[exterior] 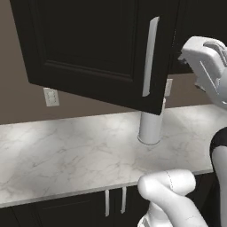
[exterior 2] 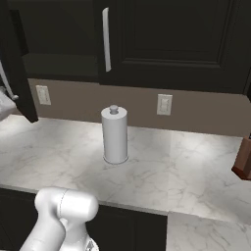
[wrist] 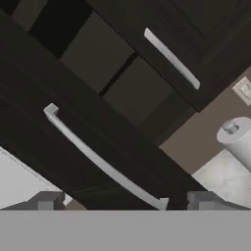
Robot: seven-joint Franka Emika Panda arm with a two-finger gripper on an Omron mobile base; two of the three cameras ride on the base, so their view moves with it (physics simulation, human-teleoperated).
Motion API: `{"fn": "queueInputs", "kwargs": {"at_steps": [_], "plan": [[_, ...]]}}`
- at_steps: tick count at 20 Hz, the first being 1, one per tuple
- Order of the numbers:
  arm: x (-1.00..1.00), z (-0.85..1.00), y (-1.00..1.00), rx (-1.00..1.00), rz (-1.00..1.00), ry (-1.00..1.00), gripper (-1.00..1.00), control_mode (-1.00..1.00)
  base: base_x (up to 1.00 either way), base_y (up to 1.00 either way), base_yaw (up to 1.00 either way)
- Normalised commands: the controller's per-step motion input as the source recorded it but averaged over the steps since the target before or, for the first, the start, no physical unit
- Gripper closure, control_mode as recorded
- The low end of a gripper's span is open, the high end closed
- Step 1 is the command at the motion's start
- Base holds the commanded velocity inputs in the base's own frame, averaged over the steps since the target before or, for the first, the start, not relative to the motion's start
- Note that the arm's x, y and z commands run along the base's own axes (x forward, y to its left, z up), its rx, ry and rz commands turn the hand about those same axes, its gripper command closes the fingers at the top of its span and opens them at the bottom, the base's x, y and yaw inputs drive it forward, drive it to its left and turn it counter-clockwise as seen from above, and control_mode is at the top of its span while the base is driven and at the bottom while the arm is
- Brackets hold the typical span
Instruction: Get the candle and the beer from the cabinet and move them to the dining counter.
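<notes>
The black upper cabinet [exterior: 88, 40] has its left door [exterior: 146, 95] swung out towards me, with a long silver bar handle [exterior: 150, 55] on it. In the hand view that handle [wrist: 103, 162] runs slantwise just beyond my gripper [wrist: 126, 202], which is open with nothing between its fingertips [wrist: 49, 201]. The right door [exterior 2: 171, 39] is closed, its handle [exterior 2: 105, 39] at its left edge. What I see of the cabinet's inside is dark shelving [wrist: 98, 54]. The candle and the beer are hidden. The dining counter is out of view.
A white paper towel roll [exterior 2: 115, 135] stands upright on the narrow marble worktop [exterior 2: 186, 166] below the cabinet. Wall outlets [exterior 2: 164, 104] sit on the brown backsplash. A brown block [exterior 2: 243, 159] stands at the far right edge. Dark lower cabinets [exterior: 66, 208] run beneath the worktop.
</notes>
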Motion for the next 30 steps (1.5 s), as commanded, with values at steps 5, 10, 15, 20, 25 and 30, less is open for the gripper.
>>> {"fn": "queueInputs", "kwargs": {"at_steps": [5, 10, 15, 20, 25, 30], "plan": [[0.04, 0.00, -0.41, 0.43, 0.18, 0.10, -1.00, -1.00, 0.00, 0.00, 0.00], [0.21, 0.00, -0.36, 0.42, 0.12, 0.15, -1.00, -1.00, 0.00, 0.00, 0.00], [0.30, 0.01, -0.27, 0.37, 0.04, 0.21, -1.00, -1.00, 0.00, 0.00, 0.00], [0.36, 0.02, -0.26, 0.32, 0.10, 0.22, -1.00, -1.00, 0.00, 0.00, 0.00], [0.40, -0.02, -0.06, 0.13, 0.15, 0.10, -1.00, -1.00, 0.00, 0.00, 0.00], [0.48, -0.14, 0.14, -0.04, 0.21, 0.00, -1.00, -1.00, 0.00, 0.00, 0.00]]}}
